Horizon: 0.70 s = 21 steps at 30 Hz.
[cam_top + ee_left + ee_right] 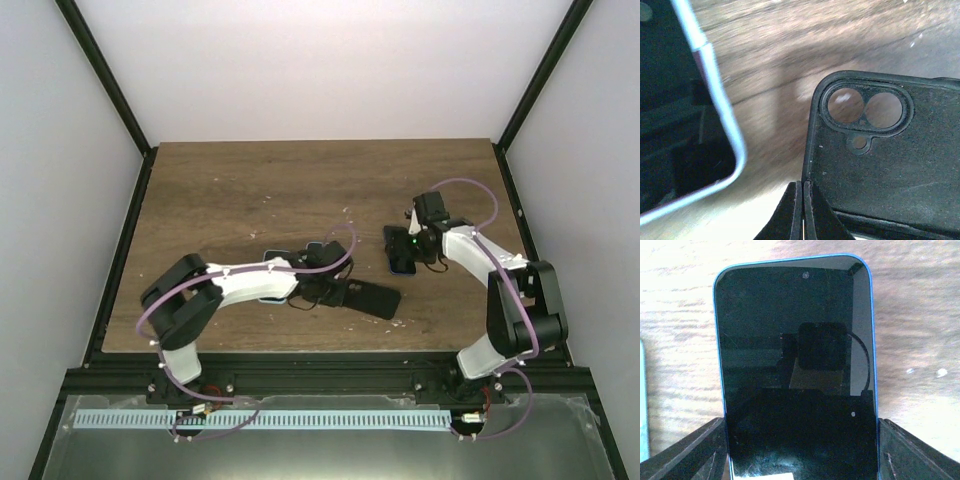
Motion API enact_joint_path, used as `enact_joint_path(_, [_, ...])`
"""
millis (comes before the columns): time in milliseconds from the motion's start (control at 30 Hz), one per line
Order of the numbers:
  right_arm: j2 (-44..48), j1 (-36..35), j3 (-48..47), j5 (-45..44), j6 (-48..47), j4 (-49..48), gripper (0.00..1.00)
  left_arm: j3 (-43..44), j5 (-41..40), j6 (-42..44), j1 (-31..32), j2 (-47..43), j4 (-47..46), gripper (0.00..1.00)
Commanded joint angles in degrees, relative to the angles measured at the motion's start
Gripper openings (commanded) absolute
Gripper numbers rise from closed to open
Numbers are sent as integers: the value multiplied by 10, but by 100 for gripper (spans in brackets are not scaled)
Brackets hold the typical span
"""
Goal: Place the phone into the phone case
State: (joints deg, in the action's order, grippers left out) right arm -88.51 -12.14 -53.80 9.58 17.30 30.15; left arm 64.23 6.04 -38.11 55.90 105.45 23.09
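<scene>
The black phone case (pixel 368 298) lies open side up at the front middle of the table, its felt lining and camera hole showing in the left wrist view (pixel 890 165). My left gripper (pixel 322 290) is shut on the case's side wall near the camera corner, one finger inside and one outside (pixel 803 183). The phone (pixel 401 250), with a black screen and blue rim, is held face up above the table to the right. My right gripper (pixel 418 243) is shut on its two long sides (pixel 801 440), with the fingers (pixel 700 450) against the rim.
A second phone with a pale rim (pixel 670 125) lies just left of the case, partly under the left arm (pixel 270 278). A pale edge (pixel 642 405) shows at the left of the right wrist view. Black frame rails (pixel 120 250) border the wooden table.
</scene>
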Motion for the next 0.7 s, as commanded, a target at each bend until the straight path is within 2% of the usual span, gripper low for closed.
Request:
enact_joint_path(0, [40, -30, 8, 45, 21, -21, 55, -51, -55, 38, -5, -87, 61, 0])
enact_joint_path(200, [87, -112, 19, 43, 25, -13, 55, -117, -63, 60, -20, -162, 113, 0])
enact_joint_path(467, [152, -229, -3, 33, -12, 4, 56, -173, -68, 27, -42, -222, 183, 0])
enact_joint_path(667, [211, -250, 3, 34, -46, -24, 56, -208, -61, -3, -50, -240, 177, 3])
